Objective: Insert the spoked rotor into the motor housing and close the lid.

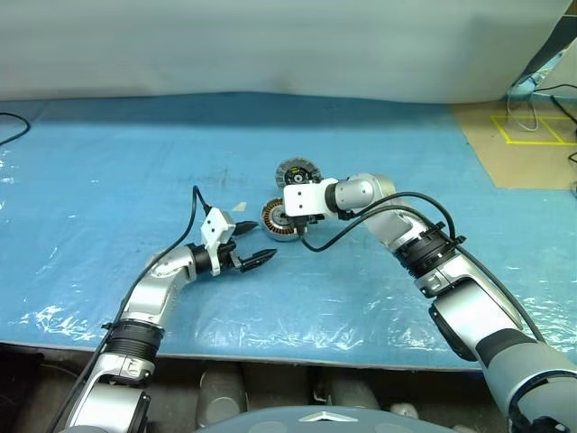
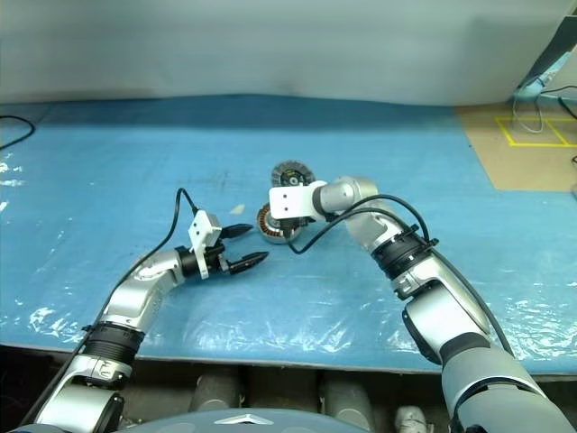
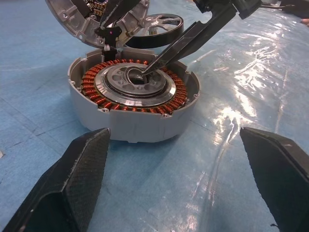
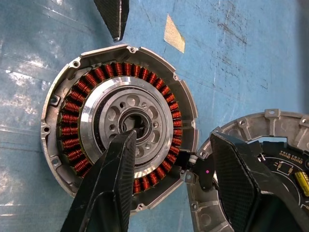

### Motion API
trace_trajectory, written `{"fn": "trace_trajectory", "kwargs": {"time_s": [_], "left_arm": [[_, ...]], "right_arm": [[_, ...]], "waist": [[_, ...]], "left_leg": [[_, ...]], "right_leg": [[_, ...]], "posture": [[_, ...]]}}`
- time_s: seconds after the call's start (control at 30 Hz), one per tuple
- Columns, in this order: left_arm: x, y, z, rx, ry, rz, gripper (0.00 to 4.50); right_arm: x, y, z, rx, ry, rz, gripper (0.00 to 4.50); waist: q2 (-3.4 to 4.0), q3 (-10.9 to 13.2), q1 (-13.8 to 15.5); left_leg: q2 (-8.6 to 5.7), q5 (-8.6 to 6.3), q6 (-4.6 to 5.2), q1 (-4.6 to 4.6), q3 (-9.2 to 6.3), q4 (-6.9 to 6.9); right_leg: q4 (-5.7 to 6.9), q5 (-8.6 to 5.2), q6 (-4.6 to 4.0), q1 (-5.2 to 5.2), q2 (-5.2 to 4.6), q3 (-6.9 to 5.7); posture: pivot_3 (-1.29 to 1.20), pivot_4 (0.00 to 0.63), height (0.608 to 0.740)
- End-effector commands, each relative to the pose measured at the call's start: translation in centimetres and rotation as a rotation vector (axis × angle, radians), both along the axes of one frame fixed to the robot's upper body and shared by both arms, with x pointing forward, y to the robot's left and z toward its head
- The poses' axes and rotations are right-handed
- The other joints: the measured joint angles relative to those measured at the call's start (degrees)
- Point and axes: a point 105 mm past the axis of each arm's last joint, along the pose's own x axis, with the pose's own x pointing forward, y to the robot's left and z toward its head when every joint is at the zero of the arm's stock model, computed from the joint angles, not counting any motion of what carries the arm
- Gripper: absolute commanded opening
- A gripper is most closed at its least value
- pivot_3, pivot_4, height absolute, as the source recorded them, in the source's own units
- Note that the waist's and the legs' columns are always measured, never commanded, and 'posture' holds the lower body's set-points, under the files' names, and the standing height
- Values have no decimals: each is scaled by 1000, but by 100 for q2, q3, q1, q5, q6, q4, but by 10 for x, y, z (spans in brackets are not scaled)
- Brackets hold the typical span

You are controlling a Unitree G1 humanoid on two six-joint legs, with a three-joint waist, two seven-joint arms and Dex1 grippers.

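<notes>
The motor housing [image 4: 63, 130] sits on the blue sheet with its ring of copper windings and silver inner ring showing. The lid [image 3: 79, 21] stands tilted against its far side, circuit face showing. To the right of both lies the spoked rotor [image 3: 161, 24], flat on the table [image 1: 297, 171]. My right gripper [image 4: 172, 137] hangs over the housing, open, with one fingertip [image 3: 149, 67] in the housing's dark centre and the other finger [image 4: 236, 179] above the lid. My left gripper [image 1: 260, 242] is open and empty, level, just short of the housing's near wall.
A blue plastic sheet [image 1: 108, 180] covers the table up to its front edge. Black cables run from both wrists. Brown floor with yellow tape [image 1: 532, 135] lies at the far right. A pale wall closes the back.
</notes>
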Motion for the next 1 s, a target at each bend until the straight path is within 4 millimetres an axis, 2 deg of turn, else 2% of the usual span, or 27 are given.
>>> {"fn": "trace_trajectory", "kwargs": {"time_s": [0.03, 0.57, 0.83, 0.93, 1.0], "left_arm": [[0, -5, 9, -5, -43, -11, 4500], [-5, -15, 10, -4, -44, -20, 4500], [-7, -17, 11, -2, -46, -15, 4500], [-7, -15, 9, 0, -43, -12, 4500], [-8, -13, 8, 0, -42, -10, 4500]], "right_arm": [[0, -6, -8, -36, 7, -16, 2543], [-4, 9, -15, -27, 7, 11, 2543], [-3, 2, -21, -70, 13, 12, 2543], [-3, 0, -21, -79, 12, 16, 1928], [-2, -3, -23, -97, 7, 13, 1240]], "waist": [[0, 0, 0], [0, 0, -10], [0, 0, -9], [0, 0, -8], [0, 0, -8]], "left_leg": [[0, 0, 1, 0, 0, 1], [-1, -7, 11, 2, 0, 0], [-1, -8, 13, 16, 0, 1], [-1, -8, 13, 17, 0, -1], [-2, -8, 13, 16, 0, -2]], "right_leg": [[1, 0, 0, 0, 0, 0], [1, 0, 0, 0, -2, 1], [2, 0, 0, 12, -3, 2], [1, -1, 0, 13, -3, 2], [0, -1, 0, 12, -3, 2]], "posture": [[0, 150, 740], [0, 150, 740], [0, 150, 740], [0, 150, 740], [0, 150, 740]]}}
